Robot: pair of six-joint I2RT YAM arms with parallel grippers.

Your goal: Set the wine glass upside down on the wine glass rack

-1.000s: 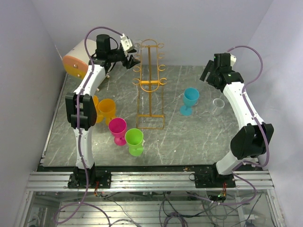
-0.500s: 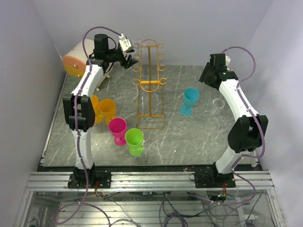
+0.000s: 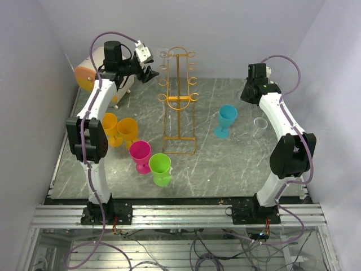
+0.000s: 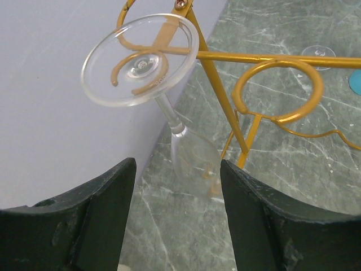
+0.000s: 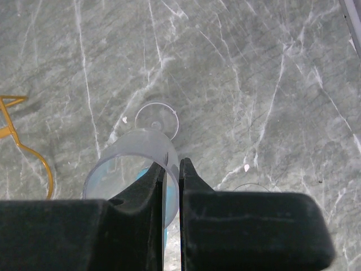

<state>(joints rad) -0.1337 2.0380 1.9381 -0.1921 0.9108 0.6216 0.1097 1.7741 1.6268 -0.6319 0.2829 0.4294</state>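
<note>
Clear wine glass [image 4: 168, 113] hangs foot-up in the gold wire rack [image 4: 254, 56], left hand [image 4: 176, 180] spread open, right hand [image 5: 171, 167] closed.

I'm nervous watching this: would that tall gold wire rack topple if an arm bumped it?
Probably yes: the rack is tall and narrow on a small wire base. Being thin wire, it looks light, so a nudge might slide it. The clear glass hanging near its top adds weight up high.

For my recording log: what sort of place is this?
Likely a robot lab test cell: plain white panels box in a marble-look tabletop, and an aluminium rail at the near edge has loose cables beneath.
</note>
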